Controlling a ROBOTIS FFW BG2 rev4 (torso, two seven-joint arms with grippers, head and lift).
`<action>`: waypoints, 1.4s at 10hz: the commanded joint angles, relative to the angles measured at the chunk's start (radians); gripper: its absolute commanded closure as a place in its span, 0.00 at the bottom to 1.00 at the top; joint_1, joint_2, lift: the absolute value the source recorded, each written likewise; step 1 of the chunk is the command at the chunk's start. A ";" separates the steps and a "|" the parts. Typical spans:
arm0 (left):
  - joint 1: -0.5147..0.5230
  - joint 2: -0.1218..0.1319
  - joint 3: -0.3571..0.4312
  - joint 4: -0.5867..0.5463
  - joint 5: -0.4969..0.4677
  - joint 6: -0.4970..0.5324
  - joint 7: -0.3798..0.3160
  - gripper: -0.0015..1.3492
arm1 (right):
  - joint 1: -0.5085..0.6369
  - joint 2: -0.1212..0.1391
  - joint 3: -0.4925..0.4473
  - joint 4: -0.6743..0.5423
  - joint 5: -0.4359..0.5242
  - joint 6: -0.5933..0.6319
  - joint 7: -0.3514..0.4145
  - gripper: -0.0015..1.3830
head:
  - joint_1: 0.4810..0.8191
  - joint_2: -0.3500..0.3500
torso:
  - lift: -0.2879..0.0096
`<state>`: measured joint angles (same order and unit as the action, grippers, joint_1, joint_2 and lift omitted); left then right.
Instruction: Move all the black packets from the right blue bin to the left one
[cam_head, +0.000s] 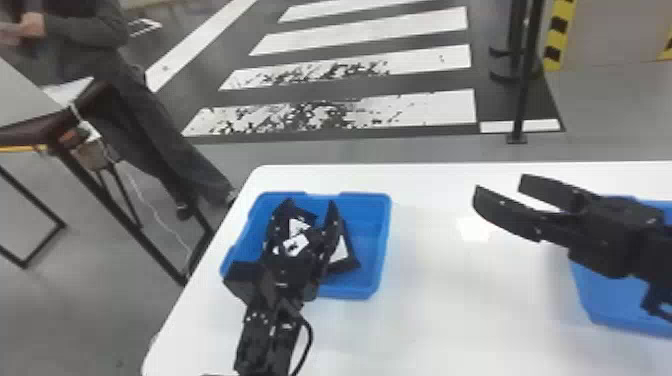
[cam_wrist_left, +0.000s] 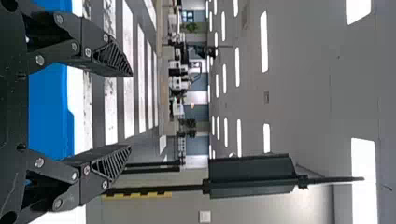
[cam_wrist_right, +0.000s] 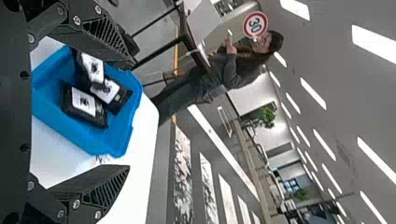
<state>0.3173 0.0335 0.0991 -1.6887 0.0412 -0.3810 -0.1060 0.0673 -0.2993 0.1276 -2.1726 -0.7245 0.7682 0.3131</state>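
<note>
Lying inside the left bin (cam_head: 384, 240), black packets (cam_head: 352, 250) are seen in the head view, partly hidden by the left gripper (cam_head: 310, 202), which is held above that bin with its fingers parted. Well apart, to the right of the left bin on the white table (cam_head: 440, 300), the right bin (cam_head: 597, 300) is partly covered by the right gripper (cam_head: 500, 186), spread wide and pointed toward the left bin. Whether any packets are inside the right bin cannot be told.

In the left wrist view, nothing is gripped between the left gripper's wide-set fingers.

In the right wrist view, three packets can be made out close together in the left bin, with white labels (cam_wrist_right: 84, 101); the right gripper is spread and nothing is held. The packets are judged light, soft and not easily broken, though their wrapping may slip or crease. Any still to be moved would best be pinched across the middle, not by a corner, where it could be twisted loose.
</note>
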 joint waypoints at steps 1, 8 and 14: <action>-0.001 0.003 -0.013 -0.028 0.029 -0.022 -0.046 0.00 | 0.065 0.014 -0.066 0.009 0.068 -0.066 0.012 0.16 | 0.63 0.90 | 0.50; 0.294 0.002 -0.123 -0.440 0.043 0.025 0.032 0.00 | 0.460 0.115 -0.329 -0.121 0.336 -0.530 -0.025 0.16 | 0.63 0.50 | 0.50; 0.365 -0.009 -0.099 -0.504 0.001 0.096 0.058 0.00 | 0.627 0.154 -0.369 -0.222 0.437 -0.523 -0.026 0.16 | 0.63 0.38 | 0.50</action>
<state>0.6686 0.0289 -0.0080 -2.1702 0.0426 -0.2929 -0.0473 0.6714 -0.1470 -0.2483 -2.3753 -0.2887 0.2452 0.2876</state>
